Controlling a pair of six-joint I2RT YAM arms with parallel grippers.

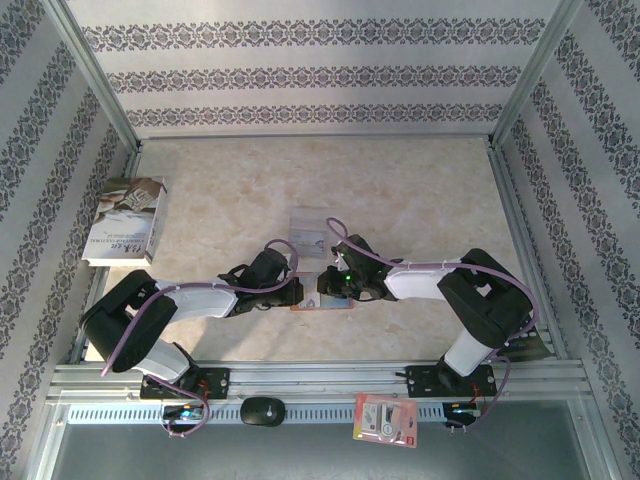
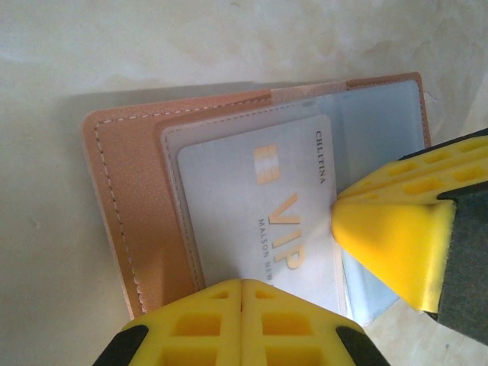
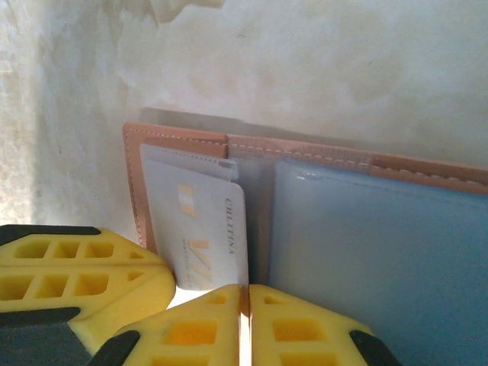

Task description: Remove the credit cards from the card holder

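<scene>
At the far left of the tabletop (image 1: pixel 420 190) a book (image 1: pixel 126 220) lies flat beside the patterned wall. Right of it the left arm (image 1: pixel 195 298) stretches toward the middle. There the left tool (image 1: pixel 293 293) sits tip to tip with the right tool (image 1: pixel 327 286). The card holder (image 1: pixel 322 305) lies under the two tips, a strip of its orange-brown leather showing between them. Just beyond, farther from the bases, a clear plastic sleeve (image 1: pixel 310 224) lies flat. The right arm (image 1: pixel 420 280) bends in from the right, and a red-and-white packet (image 1: pixel 386 420) rests on the metal ledge near its base.

From the left wrist, the open holder's leather flap is at the left. Next comes a pale credit card (image 2: pixel 244 206) printed VIP, sitting in the frosted pocket, and then the grey-blue lining (image 2: pixel 381 130). The left tool's yellow fingers (image 2: pixel 191 328) are pressed flat together over the card's near edge, and I cannot tell whether they nip anything. At the right, the right tool's yellow tip touches the card's long edge.

From the right wrist, the left tool's finger sits at the lower left, over the holder's leather border. The card comes next, tucked against the stitched corner. The right tool's jaws are closed, with the card's edge running straight into their seam. Whether the card is actually pinched there I cannot tell. The lining fills the right side.
</scene>
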